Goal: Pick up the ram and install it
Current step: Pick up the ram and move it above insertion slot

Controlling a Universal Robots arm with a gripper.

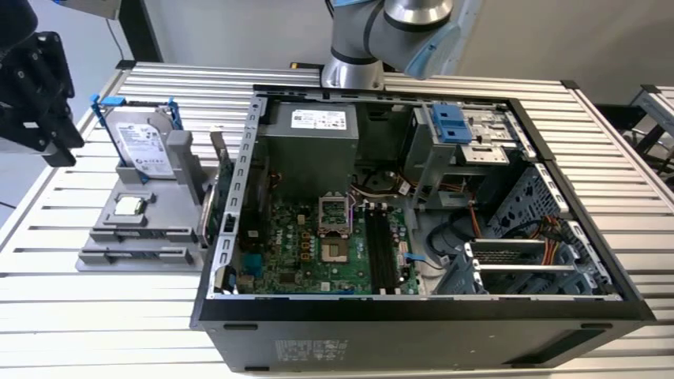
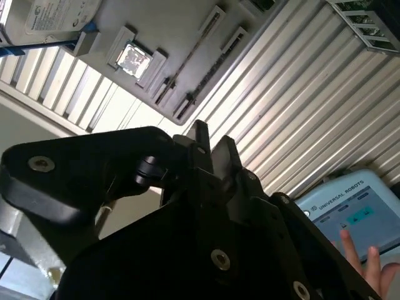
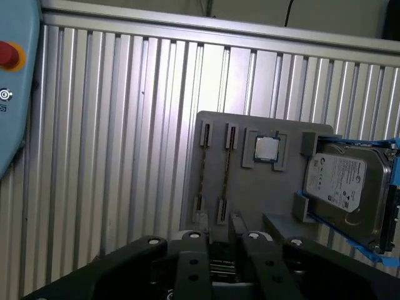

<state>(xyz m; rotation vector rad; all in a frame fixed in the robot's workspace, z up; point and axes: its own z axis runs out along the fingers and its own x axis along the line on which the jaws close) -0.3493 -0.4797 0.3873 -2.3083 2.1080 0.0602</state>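
Two ram sticks (image 3: 205, 169) stand edge-on in the slots of a grey holder (image 3: 250, 187), beside a small square chip (image 3: 267, 148) and a silver hard drive (image 3: 344, 184). In the second wrist view one ram stick (image 2: 190, 55) shows as a thin dark strip. My gripper (image 3: 219, 232) hovers well above the holder, over its ram end, open with nothing between its fingers. In the exterior view my gripper (image 1: 47, 118) hangs at the far left, away from the open computer case (image 1: 226, 237).
The motherboard's black memory slots (image 1: 381, 253) lie inside the case, right of the processor socket (image 1: 335, 213). The holder (image 1: 106, 217) stands against the case's left wall on the slatted table (image 1: 63, 316). A hand (image 2: 369, 265) rests on a pendant (image 2: 344, 206) beside the table.
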